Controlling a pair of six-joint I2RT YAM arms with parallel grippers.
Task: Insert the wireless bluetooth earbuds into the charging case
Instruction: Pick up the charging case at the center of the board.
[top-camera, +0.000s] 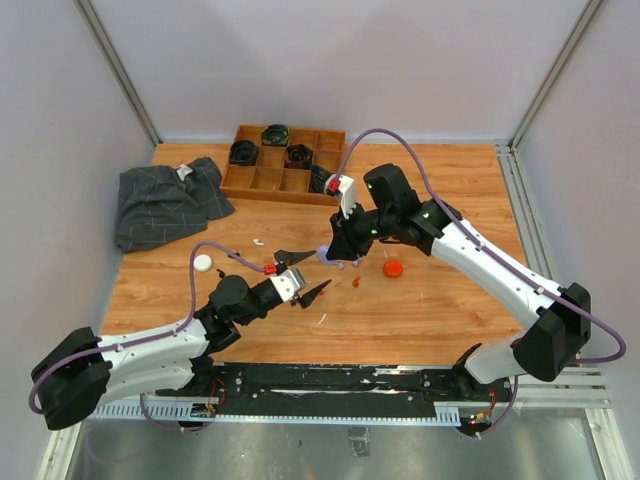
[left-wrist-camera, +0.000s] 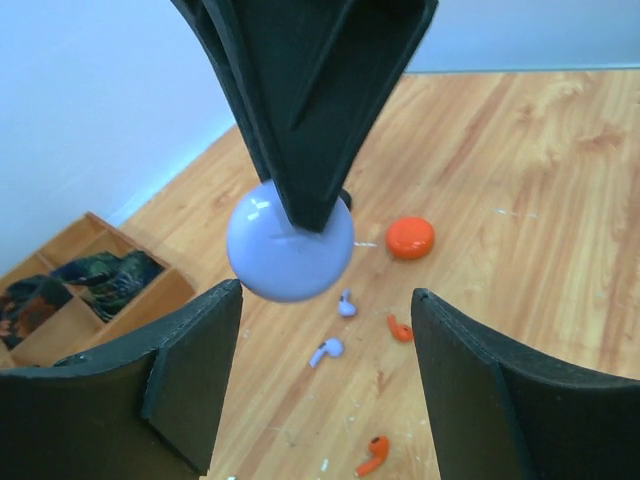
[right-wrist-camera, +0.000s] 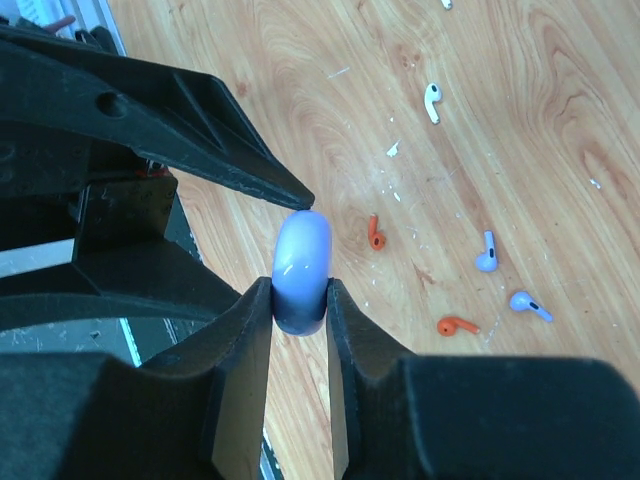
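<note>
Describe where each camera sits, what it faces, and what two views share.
Top external: above and behind, looking down on the table, left arm and right arm.
Left wrist: behind the left claw, facing the lilac case; own open fingers show.
Right wrist: behind the right claw, own fingers clamping that case.
Wrist views share the case.

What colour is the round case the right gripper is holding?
Pale lilac, glossy; the round case shows best in the left wrist view.
</note>
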